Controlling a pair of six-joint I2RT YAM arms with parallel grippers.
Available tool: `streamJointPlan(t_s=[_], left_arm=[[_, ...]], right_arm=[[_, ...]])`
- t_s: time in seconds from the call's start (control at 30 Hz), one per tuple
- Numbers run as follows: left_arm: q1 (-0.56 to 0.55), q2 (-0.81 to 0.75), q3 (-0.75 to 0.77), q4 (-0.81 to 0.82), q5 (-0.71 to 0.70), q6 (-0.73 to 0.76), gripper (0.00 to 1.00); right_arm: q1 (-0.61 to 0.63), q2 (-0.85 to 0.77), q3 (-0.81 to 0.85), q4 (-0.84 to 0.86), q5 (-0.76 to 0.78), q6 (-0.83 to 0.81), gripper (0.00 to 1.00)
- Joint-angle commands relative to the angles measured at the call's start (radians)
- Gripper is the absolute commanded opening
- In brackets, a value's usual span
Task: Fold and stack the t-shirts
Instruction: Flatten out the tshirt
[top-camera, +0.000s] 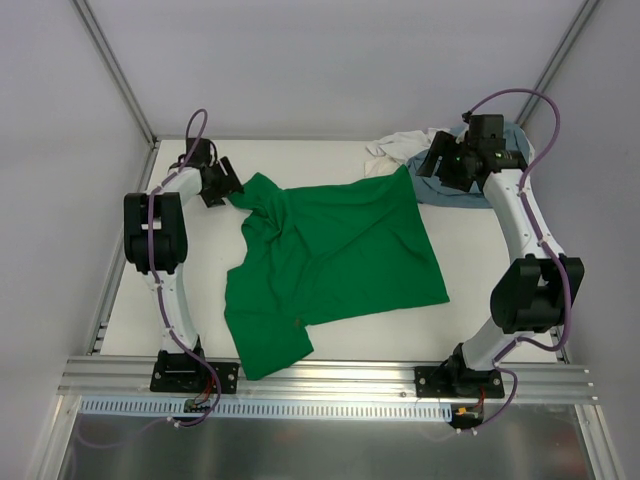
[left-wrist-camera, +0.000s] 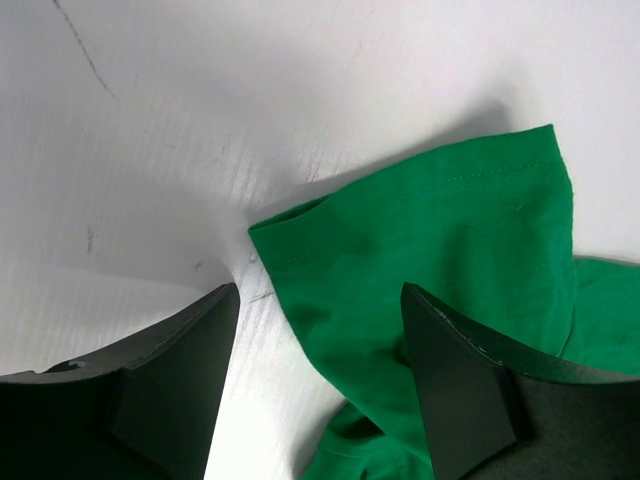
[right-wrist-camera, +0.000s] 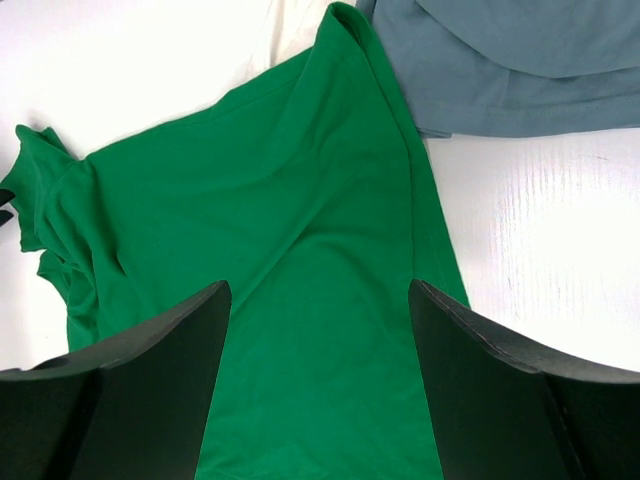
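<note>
Partly between left hand (left-wrist-camera: 318, 300) tips: green t-shirt (left-wrist-camera: 450, 260) sleeve.

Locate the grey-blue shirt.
The grey-blue shirt lies bunched at the table's far right corner in the top view, beside the white shirt and the green shirt's far corner.

- The left claw (left-wrist-camera: 318, 300) hangs over the white table (left-wrist-camera: 150, 150), its two black fingers (left-wrist-camera: 180, 380) spread wide apart.
- A sleeve of the green shirt (left-wrist-camera: 440, 250) lies on the table, its stitched hem reaching into the gap between the fingers.
- The finger on the view's right overlaps the cloth; the other is above bare table.
- A thin dark scratch (left-wrist-camera: 85, 50) marks the table at upper left.
</note>
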Motion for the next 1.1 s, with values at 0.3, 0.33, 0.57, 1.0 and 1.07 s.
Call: streamJointPlan(t_s=[0.3, 0.33, 0.57, 1.0, 1.07], left_arm=[[-0.002, 0.103, 0.113, -0.003, 0.080, -0.061, 0.55], [-0.002, 0.110, 0.131, -0.006, 0.087, -0.063, 0.54], [-0.003, 0.142, 0.173, -0.025, 0.103, -0.064, 0.00], [-0.014, 0.117, 0.329, 0.121, -0.006, -0.034, 0.00], [-0.019, 0.136, 0.389, 0.142, -0.031, -0.023, 0.00]], right_arm=[[-0.011, -0.021, 0.071, -0.015, -0.005, -0.011, 0.77], [-0.011, -0.021, 0.071, -0.015, -0.005, -0.009, 0.77], [-0.011, -0.033, 0.074, -0.019, 0.006, -0.014, 0.77], [-0.014, -0.045, 0.060, -0.026, -0.013, -0.005, 0.77], [-0.014, -0.045, 0.063, -0.029, -0.016, -0.005, 0.77]])
